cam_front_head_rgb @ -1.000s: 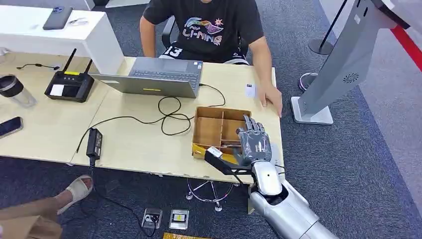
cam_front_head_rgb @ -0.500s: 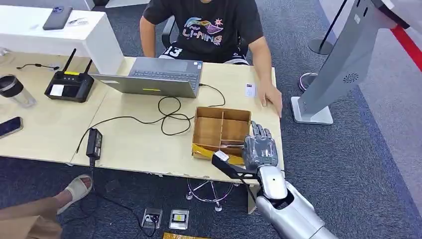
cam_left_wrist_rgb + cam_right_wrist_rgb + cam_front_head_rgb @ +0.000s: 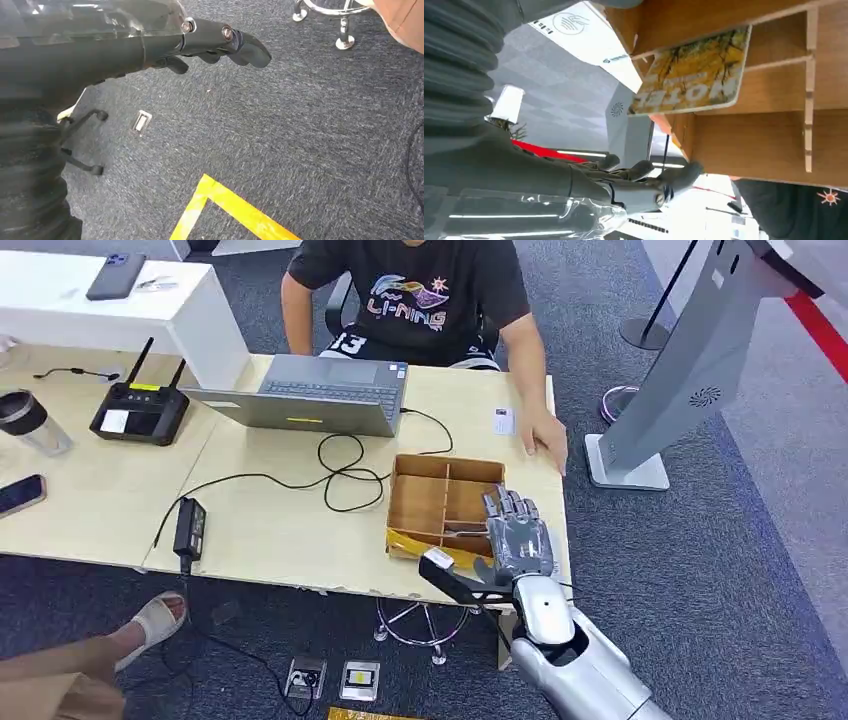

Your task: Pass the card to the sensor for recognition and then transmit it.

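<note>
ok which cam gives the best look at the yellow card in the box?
Right wrist view: the yellow card is close up, its face and printed lettering visible, leaning in a compartment of the wooden box. Head view shows just a thin pale sliver in the box's near compartment beside the right hand. Left wrist view looks at carpet.

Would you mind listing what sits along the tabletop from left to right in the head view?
Tumbler → router → laptop → wooden box → person's hand.
</note>
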